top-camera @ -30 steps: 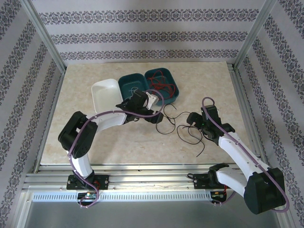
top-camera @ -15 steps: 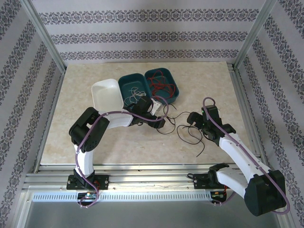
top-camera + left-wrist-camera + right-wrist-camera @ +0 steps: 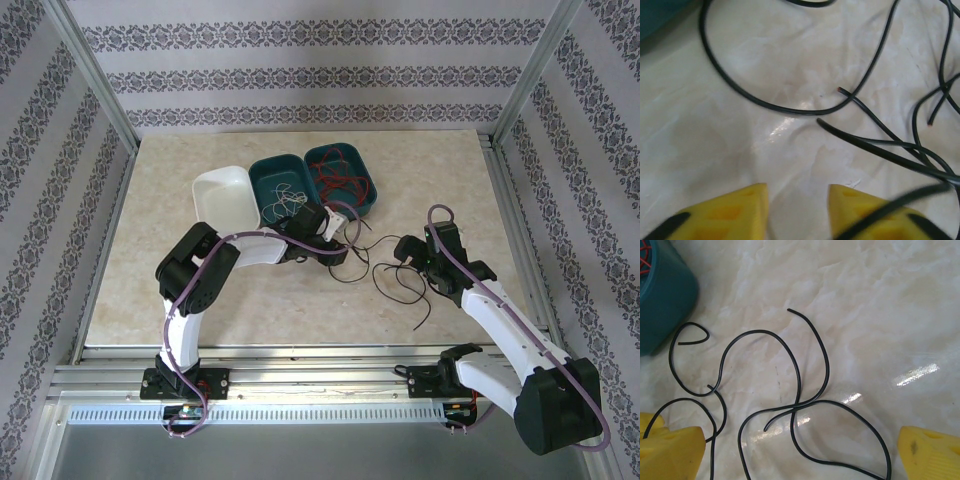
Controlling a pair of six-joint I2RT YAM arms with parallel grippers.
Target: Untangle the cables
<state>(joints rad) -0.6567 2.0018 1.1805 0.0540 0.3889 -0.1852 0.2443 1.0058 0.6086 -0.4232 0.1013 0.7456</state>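
From above, my left hand (image 3: 342, 220) is down among the black cables (image 3: 385, 272) on the worktop (image 3: 250, 300), beside the teal tray (image 3: 370, 203). A second ago it was back over the tray and open wider; my right hand (image 3: 405, 250) hasn't moved.

Left wrist: my fingers (image 3: 740, 212) are nearly closed with nothing between them. I judge I'm closing on a strand, so next I must catch one.

Right wrist: the hand is wide open and empty over the loops.
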